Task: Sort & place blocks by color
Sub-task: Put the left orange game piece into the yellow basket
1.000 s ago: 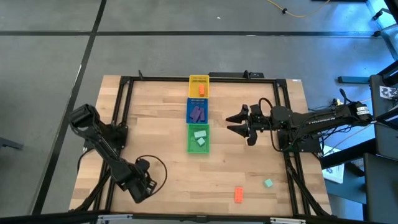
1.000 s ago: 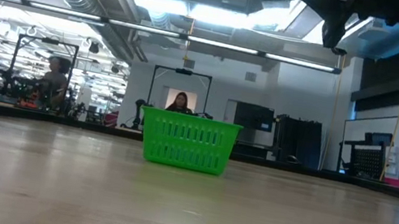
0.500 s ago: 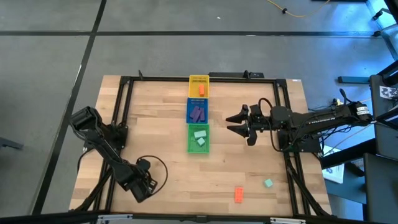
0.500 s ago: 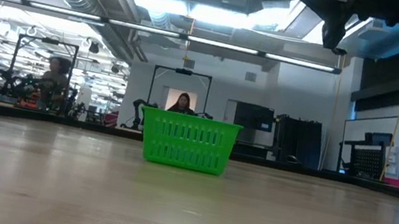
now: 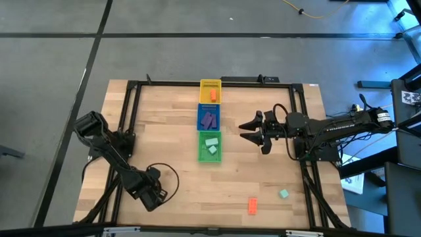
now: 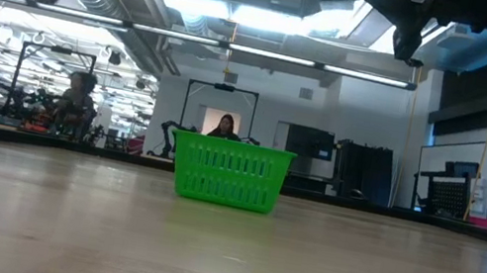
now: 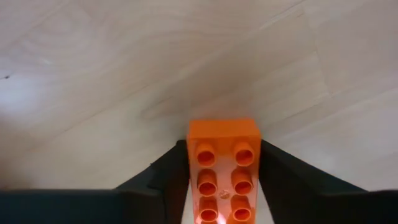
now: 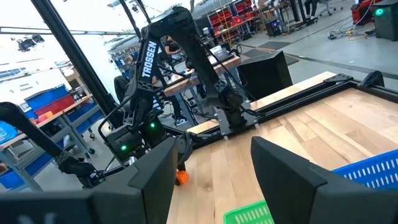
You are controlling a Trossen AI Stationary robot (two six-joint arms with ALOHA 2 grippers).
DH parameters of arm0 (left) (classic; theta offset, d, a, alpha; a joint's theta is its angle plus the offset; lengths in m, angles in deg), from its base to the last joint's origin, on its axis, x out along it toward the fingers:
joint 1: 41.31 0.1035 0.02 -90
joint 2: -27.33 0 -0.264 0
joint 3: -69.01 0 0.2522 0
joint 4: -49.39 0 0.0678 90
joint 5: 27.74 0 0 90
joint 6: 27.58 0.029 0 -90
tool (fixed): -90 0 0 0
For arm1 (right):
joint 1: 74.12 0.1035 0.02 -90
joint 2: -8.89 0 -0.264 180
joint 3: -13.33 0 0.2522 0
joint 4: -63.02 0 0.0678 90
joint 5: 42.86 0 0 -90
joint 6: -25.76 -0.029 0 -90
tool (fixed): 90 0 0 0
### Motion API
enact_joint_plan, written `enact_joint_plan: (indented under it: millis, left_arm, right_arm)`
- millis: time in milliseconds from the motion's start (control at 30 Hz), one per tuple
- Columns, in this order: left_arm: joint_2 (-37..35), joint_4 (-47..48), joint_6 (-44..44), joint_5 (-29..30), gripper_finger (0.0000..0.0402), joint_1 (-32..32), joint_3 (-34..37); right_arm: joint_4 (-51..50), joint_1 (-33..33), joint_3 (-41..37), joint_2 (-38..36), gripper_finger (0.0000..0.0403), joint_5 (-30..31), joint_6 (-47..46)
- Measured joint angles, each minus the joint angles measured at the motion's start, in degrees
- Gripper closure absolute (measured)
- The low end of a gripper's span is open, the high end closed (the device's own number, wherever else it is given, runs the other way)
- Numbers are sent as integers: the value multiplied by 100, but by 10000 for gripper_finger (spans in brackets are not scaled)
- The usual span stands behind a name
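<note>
The left gripper (image 7: 222, 180) is closing on an orange block (image 7: 222, 171), at about 7 o'clock of the table (image 5: 164, 138). I judge the grasping step is in hand; next it must go toward the yellow tray (image 5: 210, 92) at 12 o'clock. The right gripper (image 5: 248, 131) waits with fingers spread, at 3 o'clock of the green tray (image 5: 210, 147).

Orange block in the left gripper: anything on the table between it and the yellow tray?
Nothing visible. The left gripper is closing on the orange block on bare wood at the near left, and the table up to the yellow tray shows no loose blocks. The right gripper hovers open, right of the tray row.
</note>
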Motion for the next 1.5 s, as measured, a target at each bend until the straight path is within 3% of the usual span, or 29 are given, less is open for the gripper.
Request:
enact_joint_plan:
  millis: [133, 267, 467, 633, 867, 1067, 1167, 1500]
  left_arm:
    - [-35, -1, 376, -81, 270, 161, 4]
    - [-183, 3, 1063, 41, 270, 416, 33]
    - [-916, 38, 2184, 1026, 270, 979, 35]
    - [-1867, -13, 3255, 2301, 270, 1687, 28]
    - [-3123, -764, 5603, 3307, 270, 2830, 24]
    - [-3450, -2180, 7748, 3224, 270, 3840, 15]
    - [-3429, -2819, 8535, 2897, 270, 4287, 15]
    - [-3007, -4298, 9707, 1637, 271, 5194, 11]
  right_arm:
    - [0, -2, 0, 0, 194, 0, 6]
    - [0, -2, 0, 0, 194, 0, 9]
    - [3, -2, 0, 0, 194, 0, 1]
    - [3, -2, 0, 0, 194, 0, -22]
    - [5, -2, 0, 0, 194, 1, -1]
    - [9, -2, 0, 0, 194, 2, 11]
    - [9, -2, 0, 0, 194, 4, 13]
    - [7, -2, 0, 0, 194, 7, 15]
